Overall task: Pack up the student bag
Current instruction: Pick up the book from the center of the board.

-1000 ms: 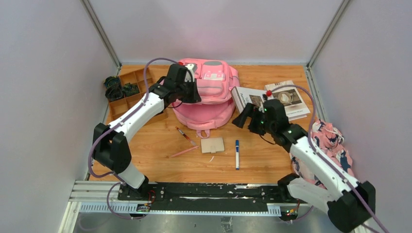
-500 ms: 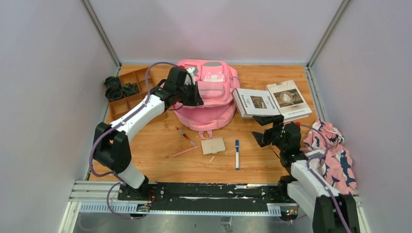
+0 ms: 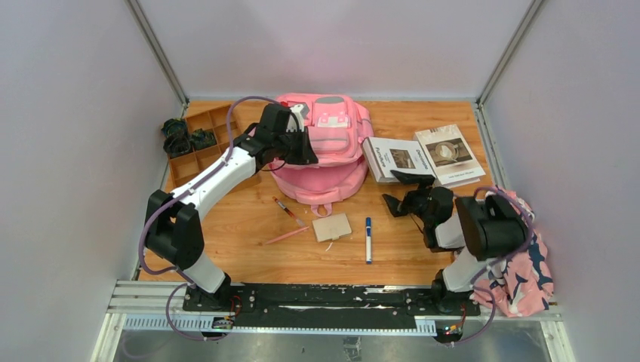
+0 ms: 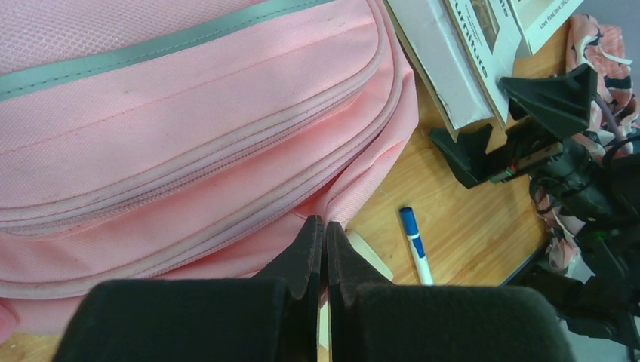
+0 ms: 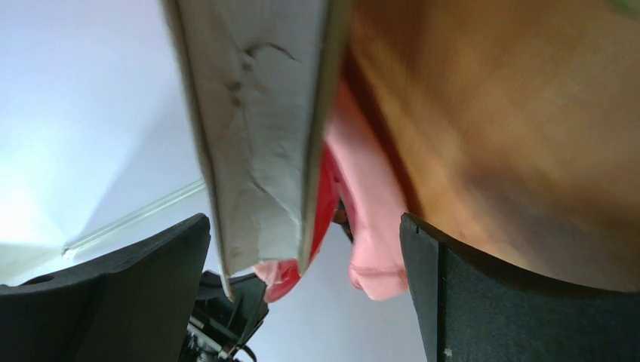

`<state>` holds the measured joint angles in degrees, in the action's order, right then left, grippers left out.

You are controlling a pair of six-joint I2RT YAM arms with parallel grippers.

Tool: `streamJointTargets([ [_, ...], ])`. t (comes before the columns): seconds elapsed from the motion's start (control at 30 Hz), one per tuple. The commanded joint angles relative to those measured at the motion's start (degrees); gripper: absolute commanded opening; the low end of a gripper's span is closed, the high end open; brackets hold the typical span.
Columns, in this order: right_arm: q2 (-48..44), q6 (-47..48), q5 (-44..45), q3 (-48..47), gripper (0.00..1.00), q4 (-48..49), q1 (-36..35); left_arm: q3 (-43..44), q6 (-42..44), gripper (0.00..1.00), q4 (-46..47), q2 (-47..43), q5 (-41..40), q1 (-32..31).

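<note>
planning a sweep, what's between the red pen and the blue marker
A small tan card lies between the red pen and the blue marker, seen in the top view.

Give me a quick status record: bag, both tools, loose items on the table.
bag: far middle of table
left tool: shut, at bag's left edge
right tool: open, low, at near edge of books
books: two, right of bag
loose, in front of bag: marker, card, pen, pencil
cloth: right edge
</note>
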<state>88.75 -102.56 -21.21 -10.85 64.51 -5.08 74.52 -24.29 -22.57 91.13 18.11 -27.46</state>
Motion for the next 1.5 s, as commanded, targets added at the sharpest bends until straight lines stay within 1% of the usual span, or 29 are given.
streamJointTargets([
  [0.0,15.6,-5.1,-0.9,-2.5,1.00,26.8,0.9,0.5,-0.8,0.00,2.8,-2.1,4.9,-0.1],
  [0.03,18.1,-5.2,-2.3,-4.0,1.00,27.0,0.9,0.4,-0.7,0.00,2.7,-2.2,5.3,0.0],
  [0.1,20.6,-2.8,-1.7,-5.2,1.00,27.0,0.3,0.1,-0.1,0.00,2.2,-2.3,5.4,-0.1],
  [0.3,19.2,-0.7,-0.5,-8.4,1.00,27.0,0.1,-2.5,2.6,0.00,-0.4,-2.7,3.5,-0.1],
  [0.37,19.0,-0.9,-0.3,-9.2,0.94,27.0,0.1,-3.5,2.9,0.00,-0.7,-2.8,2.8,-0.1],
  [0.4,18.9,-1.2,-0.4,-9.4,0.89,26.9,-0.1,-3.9,3.0,0.05,-0.7,-2.8,2.6,-0.1],
  [0.43,18.8,-1.5,-0.5,-9.6,0.82,26.9,-0.2,-4.1,3.2,0.21,-0.7,-2.9,2.6,-0.1],
  [0.47,18.7,-1.6,-0.7,-9.6,0.73,27.0,-0.3,-4.4,3.3,0.40,-0.7,-3.0,2.7,-0.1],
  [0.5,18.3,-1.6,-0.8,-9.5,0.67,27.0,-0.5,-4.5,3.5,0.54,-0.8,-3.2,2.8,-0.1],
  [0.53,17.9,-1.5,-1.0,-9.2,0.61,27.0,-0.6,-4.3,3.6,0.64,-1.0,-3.4,2.6,-0.1],
  [0.57,17.4,-1.3,-1.1,-9.0,0.56,27.0,-0.7,-3.9,3.8,0.67,-1.6,-3.5,2.4,0.0],
  [0.7,15.5,-0.2,-2.7,-8.9,0.42,27.0,-0.9,-0.4,5.1,0.70,-6.0,-4.2,0.3,0.1],
  [0.77,14.7,0.6,-4.9,-9.3,0.32,27.0,-1.1,1.2,5.1,0.81,-7.5,-4.8,0.0,0.5],
  [0.83,13.7,1.4,-6.9,-9.4,0.29,27.0,-1.8,2.2,5.0,0.89,-8.0,-5.7,0.2,0.9],
  [0.93,11.1,4.0,-11.6,-9.8,0.26,26.9,-3.3,4.5,4.9,0.95,-11.0,-7.4,-1.6,2.8],
  [1.0,8.7,6.8,-17.7,-11.9,0.25,25.1,-4.5,4.7,3.7,0.96,-11.1,-8.7,0.9,5.8],
  [1.1,3.9,12.8,-28.6,-15.8,0.23,17.4,-7.8,4.0,1.6,0.97,-9.0,-10.7,9.3,9.9],
  [1.13,2.0,16.5,-31.5,-17.0,0.21,12.8,-9.1,3.5,1.7,0.98,-8.2,-11.4,10.6,10.5],
  [1.17,-0.2,22.6,-35.4,-18.1,0.20,5.0,-10.6,2.7,1.9,0.99,-7.0,-12.1,11.5,10.6],
  [1.23,-5.3,33.4,-39.1,-20.8,0.20,-9.7,-12.8,0.6,1.8,1.00,-5.9,-13.0,14.9,10.7],
  [1.33,-13.0,53.2,-40.4,-27.0,0.22,-38.9,-14.3,-1.1,0.8,1.00,-6.5,-12.0,22.1,11.0],
  [1.37,-15.2,58.0,-40.2,-28.3,0.24,-45.7,-14.3,-1.5,0.8,1.00,-6.9,-11.6,25.6,11.0],
  [1.4,-17.2,61.9,-40.5,-29.4,0.25,-50.3,-14.4,-1.8,1.3,1.00,-7.2,-11.3,28.7,11.0],
  [1.43,-18.2,64.5,-42.0,-30.1,0.27,-52.8,-14.3,-2.2,1.5,1.00,-7.4,-11.3,30.8,11.0],
  [1.47,-18.9,65.9,-44.0,-30.5,0.28,-53.7,-14.3,-2.5,1.4,1.00,-7.9,-11.5,31.2,11.0],
])
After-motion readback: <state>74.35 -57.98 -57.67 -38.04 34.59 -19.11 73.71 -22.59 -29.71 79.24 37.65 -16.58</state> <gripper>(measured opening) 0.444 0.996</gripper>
